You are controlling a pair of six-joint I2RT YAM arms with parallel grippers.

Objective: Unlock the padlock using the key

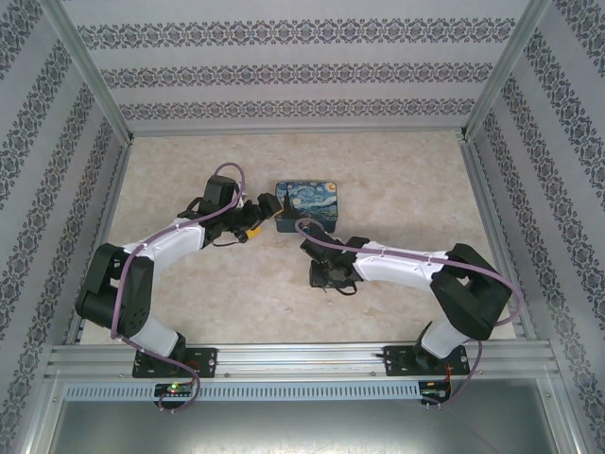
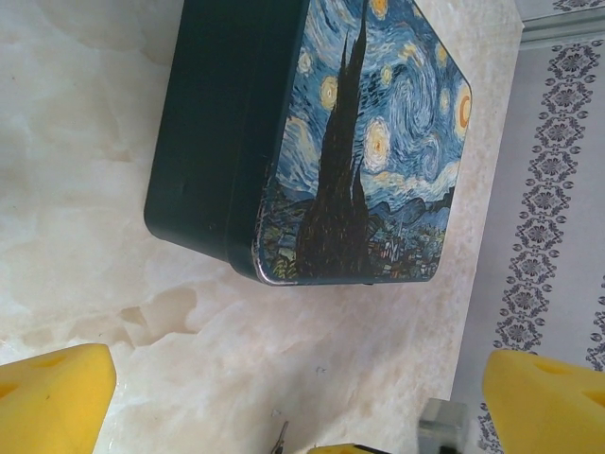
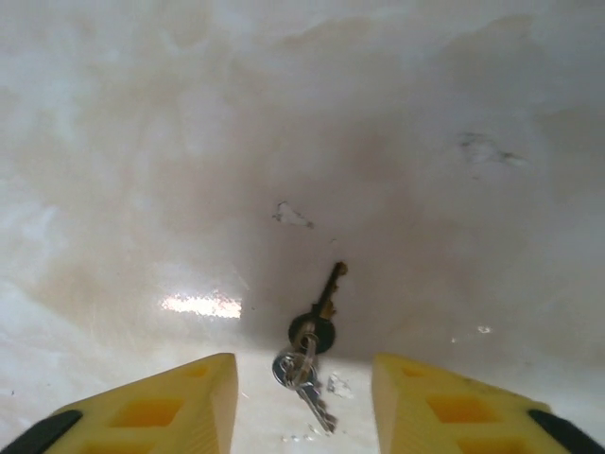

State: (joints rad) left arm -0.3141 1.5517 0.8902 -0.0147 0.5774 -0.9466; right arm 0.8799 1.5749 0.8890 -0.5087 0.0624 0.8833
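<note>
The key (image 3: 326, 291) lies on the marble tabletop, joined by a small ring to a second key (image 3: 312, 395). My right gripper (image 3: 301, 402) is open just above them, one yellow finger (image 3: 161, 411) on each side of the ring, touching neither key. In the top view the right gripper (image 1: 327, 274) points down at the table's middle. My left gripper (image 2: 298, 411) is open with nothing between its fingers, hovering before the painted tin's near corner; from above, the left gripper (image 1: 248, 227) is just left of the tin. The padlock is hidden. A thin metal sliver (image 2: 278, 437) at the bottom edge is unidentifiable.
The blue night-sky tin (image 1: 308, 205) sits at the table's centre back, and the tin (image 2: 378, 142) is seen close up in the left wrist view. Patterned walls enclose the table (image 1: 397, 180) on three sides. Bare marble lies to the left and right of the arms.
</note>
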